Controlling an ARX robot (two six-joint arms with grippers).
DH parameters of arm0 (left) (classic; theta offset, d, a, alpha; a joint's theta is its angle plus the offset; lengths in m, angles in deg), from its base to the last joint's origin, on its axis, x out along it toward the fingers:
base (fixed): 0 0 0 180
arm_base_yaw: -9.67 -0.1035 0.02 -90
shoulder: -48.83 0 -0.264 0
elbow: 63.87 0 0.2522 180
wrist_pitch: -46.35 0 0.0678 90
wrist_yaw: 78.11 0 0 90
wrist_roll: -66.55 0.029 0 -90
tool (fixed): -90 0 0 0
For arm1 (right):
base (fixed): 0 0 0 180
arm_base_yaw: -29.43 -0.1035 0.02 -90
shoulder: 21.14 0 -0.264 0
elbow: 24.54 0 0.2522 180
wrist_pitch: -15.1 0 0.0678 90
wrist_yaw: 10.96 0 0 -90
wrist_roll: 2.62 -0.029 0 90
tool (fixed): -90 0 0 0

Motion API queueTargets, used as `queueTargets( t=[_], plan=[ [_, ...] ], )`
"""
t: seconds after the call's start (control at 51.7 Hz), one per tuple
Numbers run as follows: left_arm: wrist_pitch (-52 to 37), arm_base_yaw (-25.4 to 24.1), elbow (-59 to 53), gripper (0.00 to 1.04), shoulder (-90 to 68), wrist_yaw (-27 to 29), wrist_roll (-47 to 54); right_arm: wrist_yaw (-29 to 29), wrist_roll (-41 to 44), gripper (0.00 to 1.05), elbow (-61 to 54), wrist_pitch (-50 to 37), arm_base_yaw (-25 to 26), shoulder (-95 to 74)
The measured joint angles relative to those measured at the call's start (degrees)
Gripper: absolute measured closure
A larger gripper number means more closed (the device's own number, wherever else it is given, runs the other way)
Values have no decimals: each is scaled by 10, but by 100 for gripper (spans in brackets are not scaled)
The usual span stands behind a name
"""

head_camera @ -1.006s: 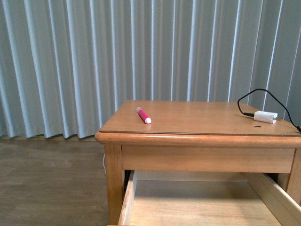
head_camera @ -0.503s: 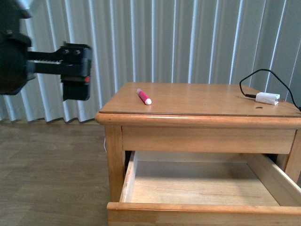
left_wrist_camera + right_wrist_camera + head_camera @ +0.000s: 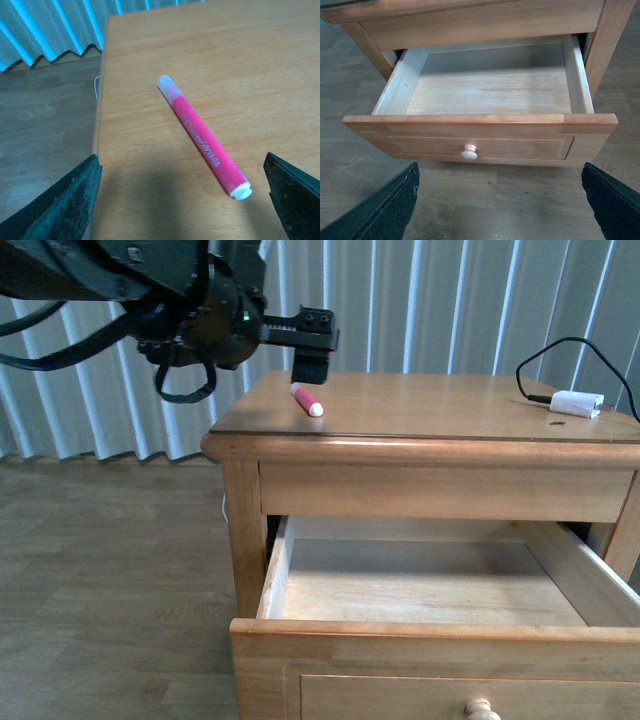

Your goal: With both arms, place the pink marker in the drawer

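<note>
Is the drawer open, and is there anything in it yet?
Open and empty. The drawer is pulled far out, showing a bare wooden floor; the pink marker lies on the tabletop.

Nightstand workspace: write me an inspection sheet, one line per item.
Surface: nightstand top, bare wood.
Job's things: marker lying flat on the top, towards its left edge in the front view; drawer pulled open, nothing seen inside.
Clutter: white adapter near the top's right edge.
Grippers: left gripper open, hovering over the marker; right gripper open, facing the drawer front, holding nothing.
Cables: black cable looping from the adapter; black loops on the left arm.
Surroundings: curtain, wood floor.
</note>
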Motion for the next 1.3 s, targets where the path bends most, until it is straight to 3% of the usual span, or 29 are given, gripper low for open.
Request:
queueTargets(
  t=[0.232, 0.832, 1.103, 1.297],
  plan=[
    [54, 15, 85, 6, -73, 32, -9, 0, 0, 9, 0, 0, 0, 0],
    [82, 22, 112, 7, -92, 47, 5, 0, 0, 9, 0, 0, 0, 0],
    [94, 22, 114, 60, -93, 50, 11, 0, 0, 9, 0, 0, 0, 0],
    [89, 19, 109, 87, -94, 47, 16, 0, 0, 9, 0, 0, 0, 0]
  ],
)
